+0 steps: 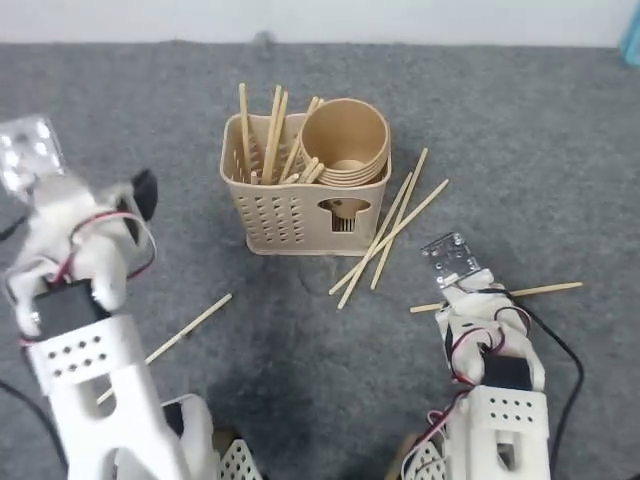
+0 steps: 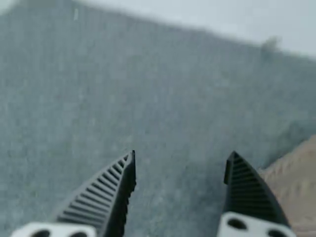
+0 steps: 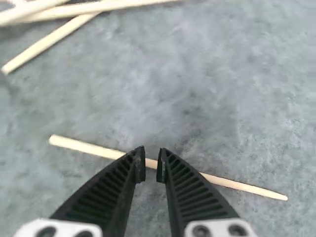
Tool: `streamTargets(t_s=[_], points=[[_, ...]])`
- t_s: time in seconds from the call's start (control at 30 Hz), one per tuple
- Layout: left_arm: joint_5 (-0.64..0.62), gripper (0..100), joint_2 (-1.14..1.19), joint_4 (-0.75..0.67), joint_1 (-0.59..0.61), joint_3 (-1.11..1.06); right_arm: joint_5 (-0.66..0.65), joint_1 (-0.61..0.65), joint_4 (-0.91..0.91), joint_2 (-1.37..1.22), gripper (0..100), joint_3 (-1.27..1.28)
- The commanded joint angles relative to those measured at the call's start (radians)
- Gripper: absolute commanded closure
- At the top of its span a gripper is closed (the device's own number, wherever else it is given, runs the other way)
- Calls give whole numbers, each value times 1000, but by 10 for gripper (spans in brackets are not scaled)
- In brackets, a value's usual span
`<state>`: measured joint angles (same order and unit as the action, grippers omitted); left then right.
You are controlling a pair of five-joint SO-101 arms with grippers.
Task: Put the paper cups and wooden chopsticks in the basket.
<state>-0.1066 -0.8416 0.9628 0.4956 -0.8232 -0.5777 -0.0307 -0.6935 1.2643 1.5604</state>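
Basket (image 1: 300, 205): beige, perforated, two compartments, upright at mid-bench (image 1: 520, 120) on a grey felt-like covering. Paper cups (image 1: 345, 140): nested stack, mouths up, in the basket's right-hand compartment as the high view shows it. Standing chopsticks (image 1: 268, 135): a bundle in the other compartment, upright to tilted, with tips above the rim. Loose chopsticks (image 1: 390, 232): three, overlapping, flat on the bench just beside the basket's cup side. Single chopstick (image 3: 89, 148): flat on the bench, running crosswise beneath the right arm. Stray chopstick (image 1: 185, 332): flat on the bench in front of the basket, toward the left arm and well apart from the others. Left pincer (image 2: 181, 165): spread wide, holding nothing, above bare covering, with a beige edge of the basket off to one side. Right pincer (image 3: 150, 160): nearly closed, a thin slit between the tips, gripping nothing. Its tips sit directly over the single chopstick; whether they touch it cannot be told.
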Motion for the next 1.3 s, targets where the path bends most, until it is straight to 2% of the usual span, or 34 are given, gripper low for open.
streamTargets(t_s=[0.0,0.07,0.13,0.4,0.63,0.87,1.07,1.27], points=[[-5,721,-23,-233,48,-263,32,-41,30,21,943,-12],[-5,721,-23,-402,55,-403,35,-44,30,21,944,-14],[-5,721,-23,-497,55,-473,64,-44,31,21,941,-15],[3,721,-12,-486,3,-504,190,-96,-5,13,940,-83],[64,721,-5,-482,-17,-510,195,-91,-269,13,939,-259],[64,721,262,-477,-18,-364,186,-56,-390,12,936,-382],[64,721,520,-310,-8,-133,104,45,-458,12,862,-379],[61,721,563,-296,11,-90,-253,76,-487,12,859,-351]])
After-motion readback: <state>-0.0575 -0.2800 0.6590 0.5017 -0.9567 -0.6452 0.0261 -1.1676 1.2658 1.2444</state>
